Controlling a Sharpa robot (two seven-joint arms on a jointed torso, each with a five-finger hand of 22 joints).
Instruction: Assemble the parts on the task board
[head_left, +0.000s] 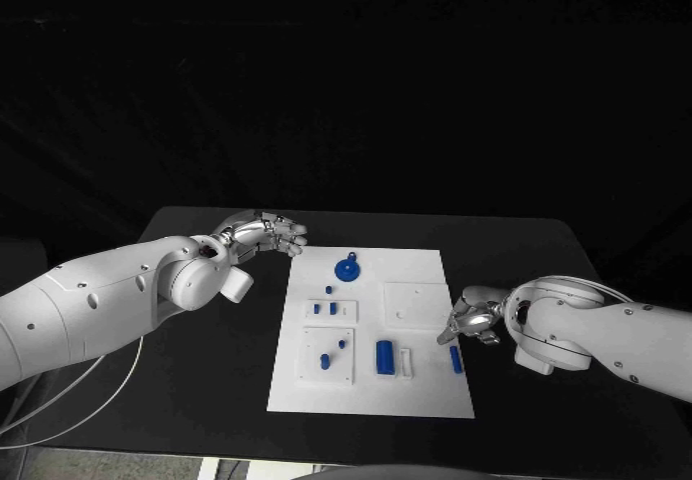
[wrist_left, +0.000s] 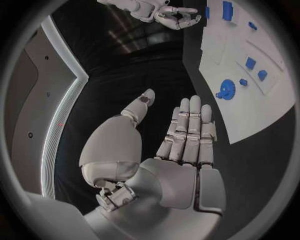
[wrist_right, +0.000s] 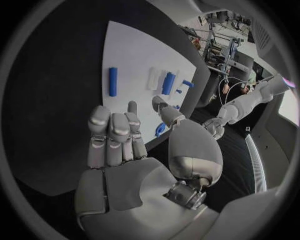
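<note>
Little looks assembled: on the task board (head_left: 418, 400) at frame centre the blue gear (head_left: 348, 268) and long blue peg (head_left: 456, 359) lie loose, the peg just in front of the empty, loosely curled right hand (head_left: 473, 322), while the left hand (head_left: 264, 236) hovers empty, fingers apart, upper left.
</note>
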